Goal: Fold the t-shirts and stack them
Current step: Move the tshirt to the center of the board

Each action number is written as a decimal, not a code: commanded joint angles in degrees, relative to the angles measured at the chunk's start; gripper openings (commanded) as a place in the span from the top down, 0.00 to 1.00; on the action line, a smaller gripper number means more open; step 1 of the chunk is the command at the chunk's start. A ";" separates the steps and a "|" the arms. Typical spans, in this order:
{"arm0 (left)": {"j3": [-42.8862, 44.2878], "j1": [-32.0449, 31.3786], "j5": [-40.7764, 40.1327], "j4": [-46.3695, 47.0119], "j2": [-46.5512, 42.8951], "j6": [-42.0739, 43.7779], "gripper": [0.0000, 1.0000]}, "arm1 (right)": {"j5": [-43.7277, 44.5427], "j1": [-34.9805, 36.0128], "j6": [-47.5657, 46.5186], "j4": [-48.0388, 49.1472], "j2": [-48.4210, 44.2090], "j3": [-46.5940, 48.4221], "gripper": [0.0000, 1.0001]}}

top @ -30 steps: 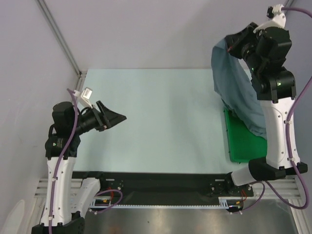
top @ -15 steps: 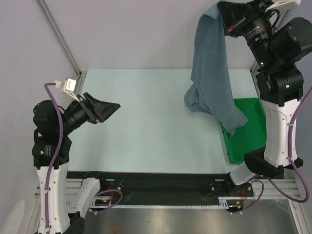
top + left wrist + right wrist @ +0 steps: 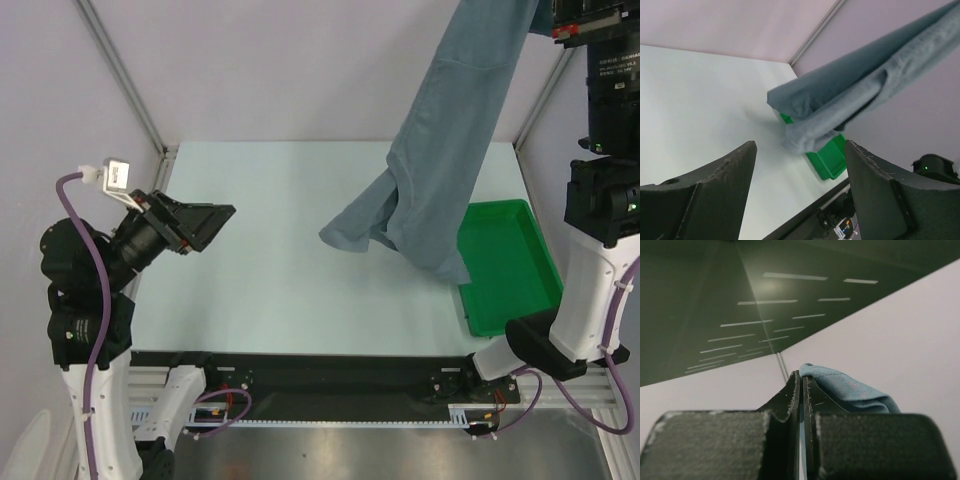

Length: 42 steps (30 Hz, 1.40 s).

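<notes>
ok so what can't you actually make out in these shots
- Top view: the t-shirt runs off the top edge, so where the right jaws grip it is cut off.
- Top view: the hanging cloth hides part of the green tray's left wall.
- Right wrist view: only a bunch of cloth shows beside the shut jaws; which part is pinched is unclear.

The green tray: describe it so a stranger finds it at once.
Look at the pale table, then its near right corner, by the right arm's base. The green tray lies there, its left edge hidden in the top view behind the hanging blue-grey t-shirt. It alone is bright green, rigid and rimmed.
</notes>
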 commanded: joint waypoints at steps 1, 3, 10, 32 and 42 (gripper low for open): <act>2.12 -0.20 -3.61 -0.90 -0.38 -0.03 0.23 | -2.01 0.01 4.02 8.09 0.29 0.50 1.00; 3.88 -0.20 -5.29 -2.93 -0.56 1.37 0.23 | -3.86 3.42 5.35 8.18 3.10 -0.65 1.00; 6.70 -0.11 -10.04 -8.80 -2.40 4.71 0.23 | -4.22 18.19 2.09 11.60 19.61 -1.44 1.00; -6.99 -0.20 -10.58 -19.55 -5.75 2.78 0.28 | -4.84 16.55 0.89 -21.40 29.76 -22.17 0.11; -10.18 -29.98 -27.44 -7.17 9.19 -3.89 0.32 | 8.18 -10.43 -10.11 -34.12 6.12 -59.91 0.63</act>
